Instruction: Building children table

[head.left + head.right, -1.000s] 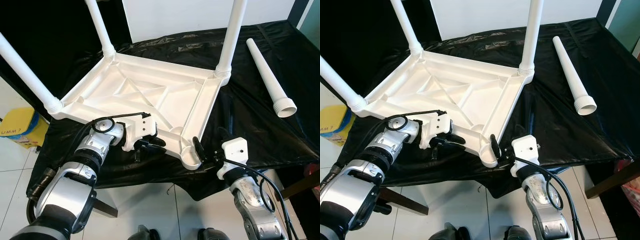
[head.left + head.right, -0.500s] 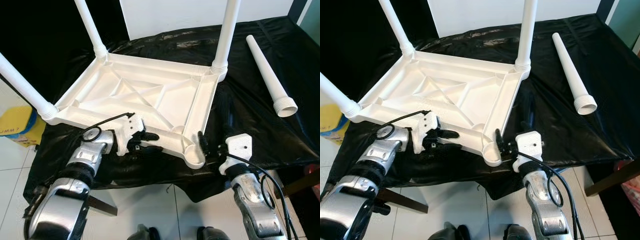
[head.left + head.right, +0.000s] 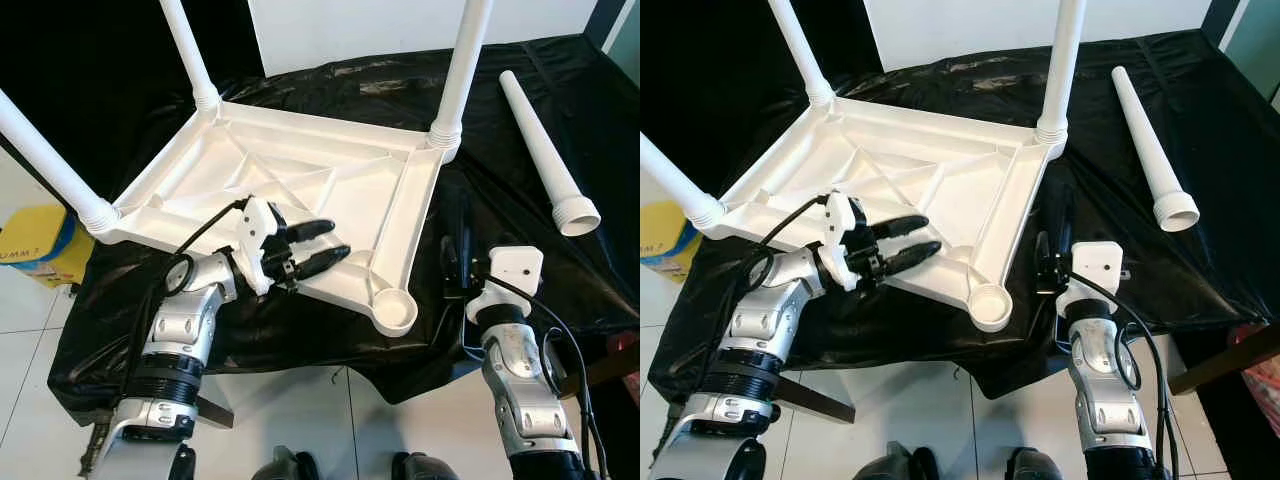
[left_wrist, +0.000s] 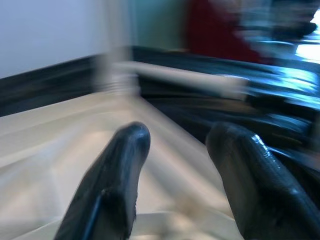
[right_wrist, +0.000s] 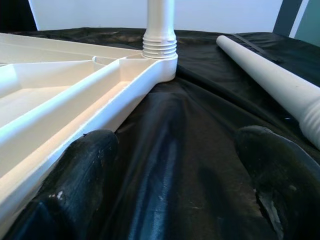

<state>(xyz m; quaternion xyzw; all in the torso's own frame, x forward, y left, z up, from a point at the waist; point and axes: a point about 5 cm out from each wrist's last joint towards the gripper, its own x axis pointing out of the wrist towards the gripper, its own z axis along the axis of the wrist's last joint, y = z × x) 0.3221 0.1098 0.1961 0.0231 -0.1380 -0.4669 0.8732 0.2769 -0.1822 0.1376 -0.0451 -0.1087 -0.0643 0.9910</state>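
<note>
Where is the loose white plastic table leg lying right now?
In the left eye view, the loose white plastic table leg lies on the black plastic sheet at the robot's right, apart from the upturned white tabletop, beyond the right hand.

Centre of frame: I see upturned tabletop [image 3: 300,190] lying on sheet [image 3: 520,130], three legs screwed in at corners. Far-left leg [image 3: 192,55] upper left; far-right leg [image 3: 462,65] upper centre-right; near-left leg [image 3: 45,150] at left edge. Empty corner socket [image 3: 394,310] lower centre. Loose leg [image 3: 545,150] upper right, on sheet, well apart from tabletop. Left gripper [image 3: 315,245] over tabletop's near part. Right gripper [image 3: 455,255] lower right, just beside tabletop's right rim. Box [image 3: 35,250] at left edge, on floor [image 3: 30,350].
</note>
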